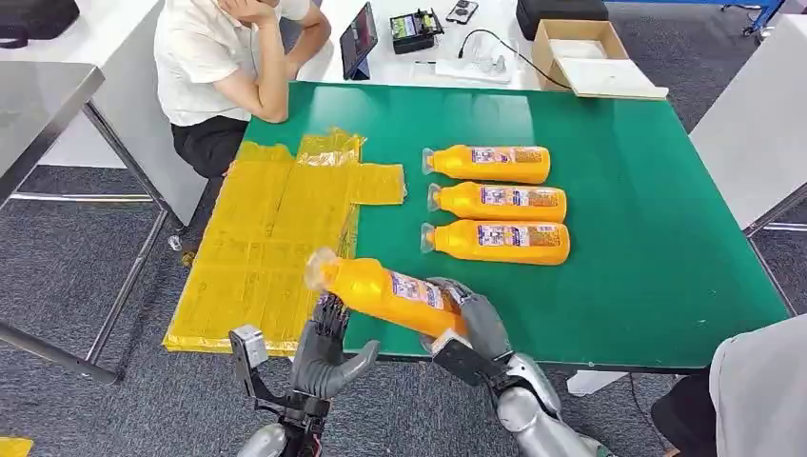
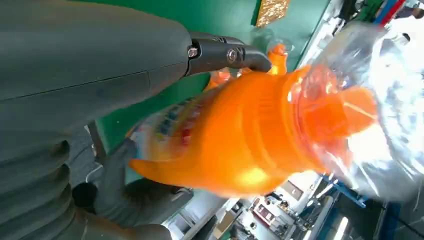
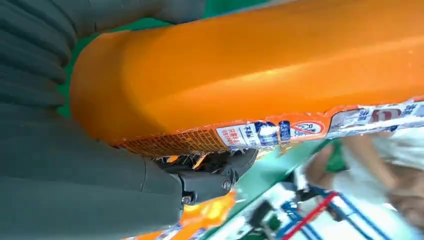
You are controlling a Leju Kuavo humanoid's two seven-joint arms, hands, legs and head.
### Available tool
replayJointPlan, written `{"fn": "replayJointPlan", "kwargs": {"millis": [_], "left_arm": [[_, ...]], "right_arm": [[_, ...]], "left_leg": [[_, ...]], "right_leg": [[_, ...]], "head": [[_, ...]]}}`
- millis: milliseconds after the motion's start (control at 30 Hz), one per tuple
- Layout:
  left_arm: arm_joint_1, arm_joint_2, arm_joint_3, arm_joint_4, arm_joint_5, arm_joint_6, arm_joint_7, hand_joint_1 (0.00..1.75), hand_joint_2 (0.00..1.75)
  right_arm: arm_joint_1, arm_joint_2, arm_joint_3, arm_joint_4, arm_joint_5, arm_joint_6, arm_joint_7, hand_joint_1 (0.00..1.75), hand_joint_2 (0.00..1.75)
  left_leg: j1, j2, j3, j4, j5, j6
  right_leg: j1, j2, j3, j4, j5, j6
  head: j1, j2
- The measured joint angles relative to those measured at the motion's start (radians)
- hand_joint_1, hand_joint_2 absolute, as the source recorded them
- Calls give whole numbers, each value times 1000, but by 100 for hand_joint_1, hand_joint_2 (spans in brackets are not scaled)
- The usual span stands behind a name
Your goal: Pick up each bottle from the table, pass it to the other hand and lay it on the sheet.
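Head view: the right hand (image 1: 473,319) grips the base of an orange bottle (image 1: 381,288) held tilted above the green table's (image 1: 647,238) near edge, neck over the yellow sheet (image 1: 266,248); the left hand (image 1: 328,347) cups beneath, fingers spread. Left wrist view: fingers (image 2: 227,54) touch the bottle's shoulder. Right wrist view: fingers (image 3: 215,172) wrap the bottle.

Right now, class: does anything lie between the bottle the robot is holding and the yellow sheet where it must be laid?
Nothing visible does. The held bottle is gripped at its base by the right hand, its neck end over the left hand, right beside the yellow sheet. The sheet's near part lies bare.
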Motion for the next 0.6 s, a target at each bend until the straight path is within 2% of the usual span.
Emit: {"fn": "replayJointPlan", "kwargs": {"millis": [333, 600], "left_arm": [[-26, -21, 15, 26, 48, -10, -1, 0, 175], [-28, -37, 19, 20, 114, -23, -53, 0, 175]], "right_arm": [[6, 10, 60, -15, -15, -21, -56, 175, 175], [11, 11, 102, -31, -47, -27, -77, 175, 175]], "left_leg": [[0, 0, 0, 0, 0, 0], [0, 0, 0, 0, 0, 0]], "right_leg": [[0, 0, 0, 0, 0, 0], [0, 0, 0, 0, 0, 0]], "head": [[0, 0], [0, 0]]}}
